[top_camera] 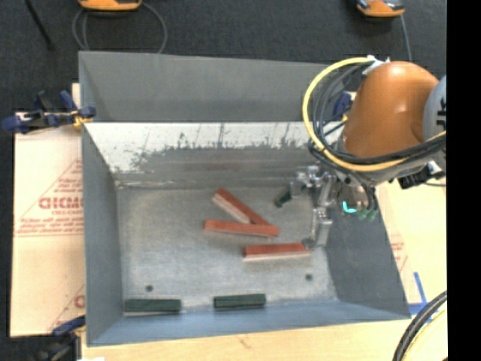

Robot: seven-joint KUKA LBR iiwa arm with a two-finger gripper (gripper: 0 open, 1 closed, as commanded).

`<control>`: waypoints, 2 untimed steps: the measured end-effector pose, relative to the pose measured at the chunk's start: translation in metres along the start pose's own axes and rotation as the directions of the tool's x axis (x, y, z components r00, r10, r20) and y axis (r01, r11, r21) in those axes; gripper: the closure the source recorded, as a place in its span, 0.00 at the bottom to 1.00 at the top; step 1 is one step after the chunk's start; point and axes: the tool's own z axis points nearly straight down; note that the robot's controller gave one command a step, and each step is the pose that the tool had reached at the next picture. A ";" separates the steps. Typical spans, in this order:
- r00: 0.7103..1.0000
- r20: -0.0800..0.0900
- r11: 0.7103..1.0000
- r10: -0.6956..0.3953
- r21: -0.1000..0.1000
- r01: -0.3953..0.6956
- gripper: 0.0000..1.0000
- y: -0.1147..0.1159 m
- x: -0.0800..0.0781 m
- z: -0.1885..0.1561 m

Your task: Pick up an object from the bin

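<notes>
Red flat bar (276,252) is lying centre-right, gripper (316,240) hanging at its right end. Gripper opening: cannot tell.

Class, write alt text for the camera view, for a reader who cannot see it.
The gripper hangs at the right end of a reddish-brown bar in the grey bin. Two similar bars meet behind it; two dark green bars lie by the near wall.
</notes>
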 end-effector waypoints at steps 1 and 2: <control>0.999 0.006 0.999 0.036 -0.003 -0.036 0.00 0.049 -0.044 0.157; 0.994 0.005 0.995 0.105 -0.004 -0.105 0.00 0.059 -0.029 0.124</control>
